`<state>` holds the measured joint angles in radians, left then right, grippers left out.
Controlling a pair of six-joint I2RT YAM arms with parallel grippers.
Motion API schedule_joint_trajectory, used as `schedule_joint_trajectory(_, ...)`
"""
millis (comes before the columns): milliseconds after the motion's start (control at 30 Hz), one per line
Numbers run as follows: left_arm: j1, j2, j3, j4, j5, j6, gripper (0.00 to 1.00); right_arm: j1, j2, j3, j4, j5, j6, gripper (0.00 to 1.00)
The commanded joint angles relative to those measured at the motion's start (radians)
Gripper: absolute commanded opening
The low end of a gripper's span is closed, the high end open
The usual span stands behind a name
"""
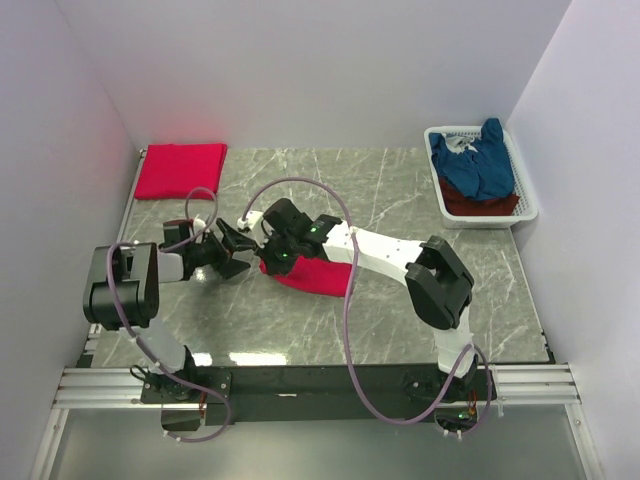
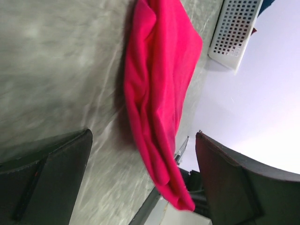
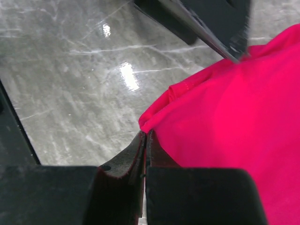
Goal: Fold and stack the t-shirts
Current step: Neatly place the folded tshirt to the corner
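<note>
A bright red t-shirt (image 1: 315,277) lies crumpled on the marble table, just ahead of both arms. My right gripper (image 1: 268,262) is at its left end. In the right wrist view the jaws (image 3: 145,136) are pressed together, pinching the corner of the red cloth (image 3: 225,122). My left gripper (image 1: 235,252) hovers just left of that corner, jaws wide apart. In its own view the red shirt (image 2: 157,84) hangs between the open fingers (image 2: 144,136) without touching them. Another red t-shirt (image 1: 180,170) lies folded flat at the back left.
A white basket (image 1: 528,205) at the back right holds a navy blue t-shirt (image 1: 480,165) on top of a darker red one (image 1: 480,208). White walls close in the table on three sides. The left finger (image 3: 211,23) shows at the top of the right wrist view.
</note>
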<state>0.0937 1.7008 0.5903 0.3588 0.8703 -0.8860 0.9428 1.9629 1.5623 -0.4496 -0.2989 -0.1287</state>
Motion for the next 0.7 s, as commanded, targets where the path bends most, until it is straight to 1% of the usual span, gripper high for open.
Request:
schedule_joint_trajectory(0, -0.048, 0.039, -0.009, 0.089, -0.066, -0.080, 0.99, 0.005, -0.025, 0.021, 0.020, -0.046, 0.018, 0.00)
schedule_joint_trajectory(133, -0.089, 0.089, 0.000, 0.114, -0.086, -0.136, 0.99, 0.007, -0.010, 0.047, 0.023, -0.049, 0.038, 0.00)
schedule_joint_trajectory(167, -0.088, 0.105, 0.005, 0.103, -0.094, -0.143, 0.99, 0.005, -0.007, 0.053, 0.025, -0.049, 0.044, 0.00)
schedule_joint_trajectory(233, -0.129, 0.117, 0.032, 0.066, -0.144, -0.142, 0.99, 0.007, 0.005, 0.065, 0.028, -0.042, 0.055, 0.00)
schedule_joint_trajectory(300, -0.140, 0.137, 0.066, 0.017, -0.180, -0.149, 0.94, 0.007, 0.017, 0.073, 0.034, -0.031, 0.072, 0.00)
schedule_joint_trajectory(333, -0.149, 0.144, 0.078, -0.001, -0.207, -0.156, 0.88, 0.004, 0.021, 0.079, 0.040, -0.025, 0.078, 0.00)
schedule_joint_trajectory(400, -0.156, 0.164, 0.110, -0.041, -0.237, -0.160, 0.82, 0.005, 0.033, 0.088, 0.045, -0.014, 0.092, 0.00)
schedule_joint_trajectory(433, -0.164, 0.166, 0.118, -0.044, -0.247, -0.163, 0.76, 0.004, 0.037, 0.094, 0.049, -0.013, 0.096, 0.00)
schedule_joint_trajectory(500, -0.173, 0.171, 0.129, -0.047, -0.272, -0.174, 0.71, 0.004, 0.048, 0.100, 0.049, -0.012, 0.106, 0.00)
schedule_joint_trajectory(533, -0.184, 0.174, 0.134, -0.047, -0.272, -0.177, 0.67, 0.004, 0.048, 0.107, 0.049, -0.014, 0.107, 0.00)
schedule_joint_trajectory(600, -0.195, 0.186, 0.140, -0.041, -0.277, -0.185, 0.66, 0.005, 0.051, 0.110, 0.054, -0.022, 0.113, 0.00)
schedule_joint_trajectory(667, -0.206, 0.203, 0.143, -0.026, -0.277, -0.194, 0.62, 0.004, 0.051, 0.108, 0.063, -0.022, 0.120, 0.00)
